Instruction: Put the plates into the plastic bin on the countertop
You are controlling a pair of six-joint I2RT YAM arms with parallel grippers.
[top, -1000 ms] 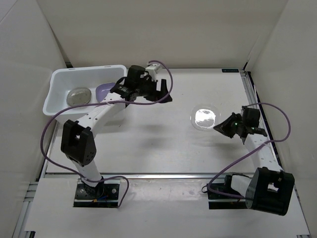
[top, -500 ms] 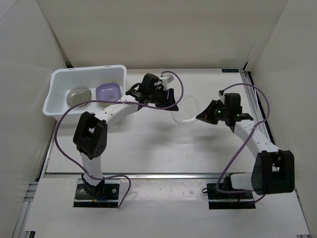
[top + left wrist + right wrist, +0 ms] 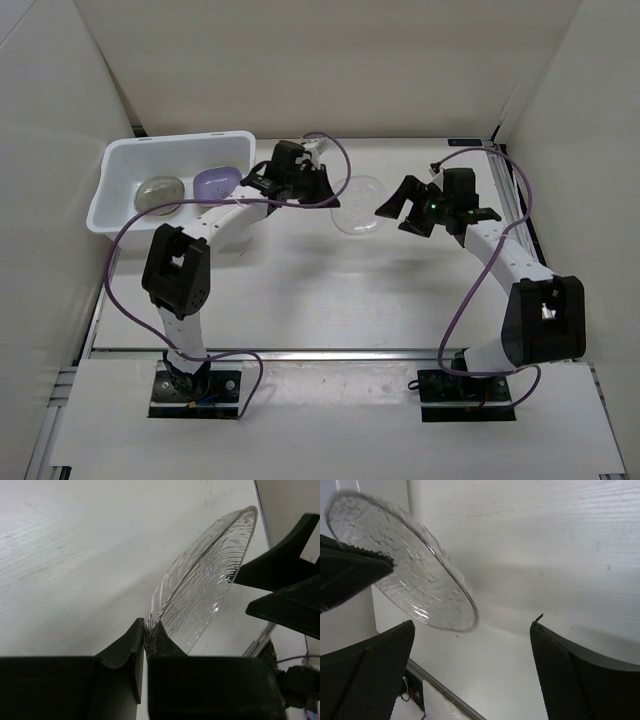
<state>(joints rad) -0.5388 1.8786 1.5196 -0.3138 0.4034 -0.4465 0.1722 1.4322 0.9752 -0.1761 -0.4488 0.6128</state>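
Left to right: plastic bin [image 3: 120, 150] holding 2 plates [image 3: 218, 181] at the countertop's [image 3: 300, 290] left edge. The left gripper [image 3: 144, 630] pinches only the rim of the tilted clear plate [image 3: 200, 595], held in the air. The right gripper [image 3: 393, 213] is spread, not touching it. Risk: this thin edge-grip may let the plate swing or slip, or clip the bin's wall. The path binward is open.

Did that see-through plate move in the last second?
Yes. The clear plate has gone left and toward the back, closer to the white bin, now pinched by the left end effector while the right end effector stands open.
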